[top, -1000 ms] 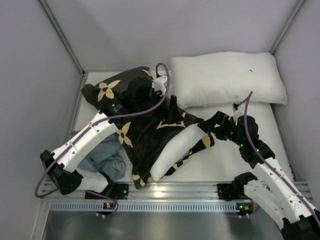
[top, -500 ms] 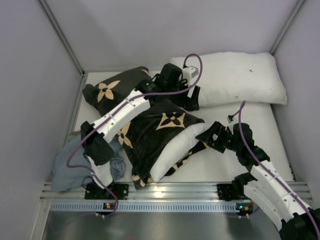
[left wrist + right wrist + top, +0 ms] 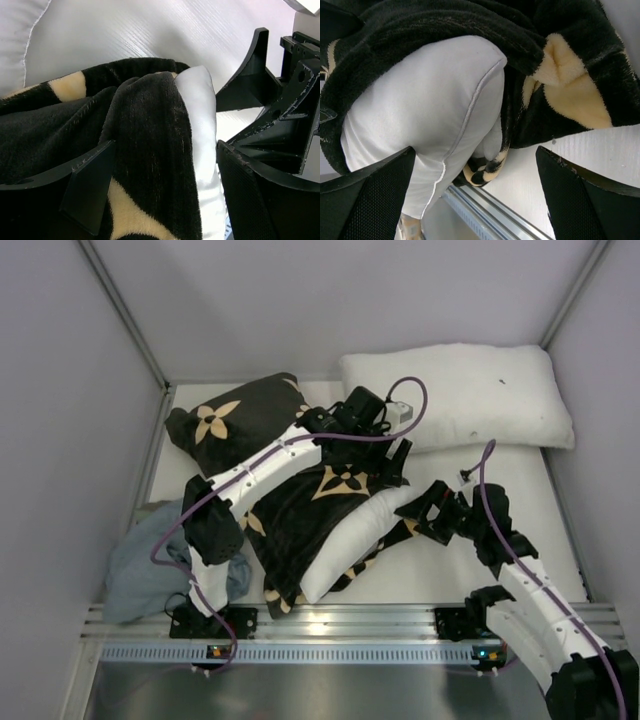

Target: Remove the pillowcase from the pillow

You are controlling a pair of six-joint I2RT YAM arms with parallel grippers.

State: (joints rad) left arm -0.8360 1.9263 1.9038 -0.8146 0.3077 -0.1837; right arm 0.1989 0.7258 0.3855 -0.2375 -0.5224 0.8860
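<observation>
Left gripper (image 3: 393, 468), fingers spread wide, straddles a ridge of the pillowcase (image 3: 300, 505) at its far right corner, where a sliver of the white pillow (image 3: 350, 535) pokes out; nothing is pinched. Just to its right the right gripper (image 3: 420, 512), likewise fully spread, faces the pillow's bare end, with the black-and-tan hem bunched around it. The pillow lies mid-table (image 3: 450, 570), its near right side bared and the rest inside the cover, which trails off to the far left. A second ago the left arm reached over the cover's far left part. Half a second ago its gripper was at the near edge of the second white pillow (image 3: 470, 395); now it sits nearer, on the cover. The blue-grey cloth (image 3: 140, 565) at near left, then partly under that arm, now shows spread out. The right gripper has barely shifted.
</observation>
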